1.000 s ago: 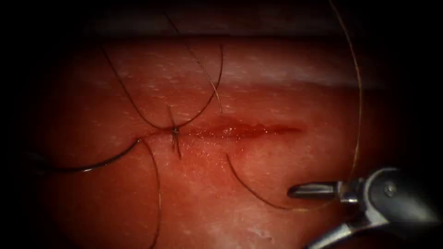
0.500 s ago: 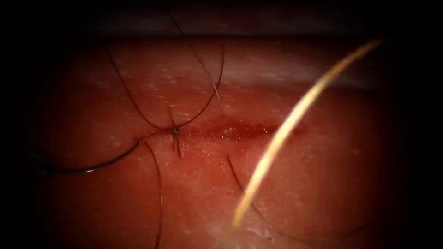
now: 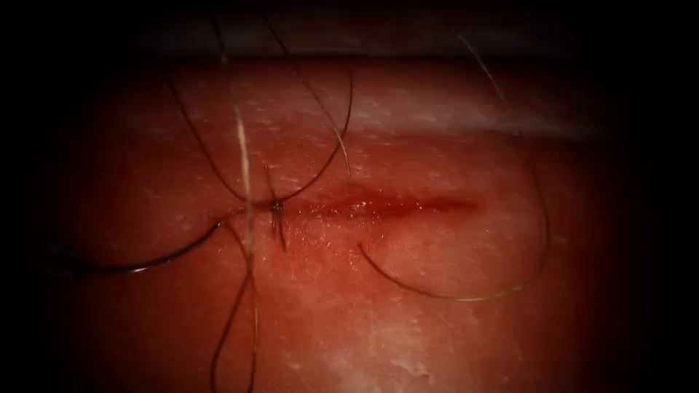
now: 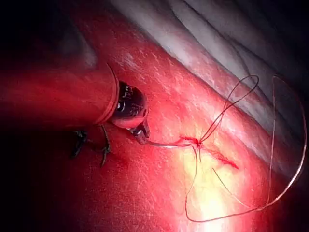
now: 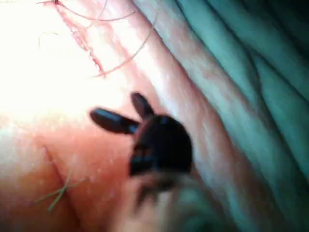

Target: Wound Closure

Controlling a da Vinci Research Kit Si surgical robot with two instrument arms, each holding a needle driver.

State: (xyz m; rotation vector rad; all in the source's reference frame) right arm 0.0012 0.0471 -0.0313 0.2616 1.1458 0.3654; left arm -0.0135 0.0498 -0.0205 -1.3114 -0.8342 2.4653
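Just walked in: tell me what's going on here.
The left arm's tool grips the thin curved steel needle by one end. Its other end reaches the left end of the red cut in the pork tissue, beside a knot; whether it is in the tissue is unclear. The right arm's tool hovers open, holding nothing. Thin thread lies looped around the cut.

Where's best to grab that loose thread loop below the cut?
Probably the thread loop at its low arc, lying bare on the tissue, from the right: the right tool is open and empty. The left tool holds the needle by the left end of the cut.
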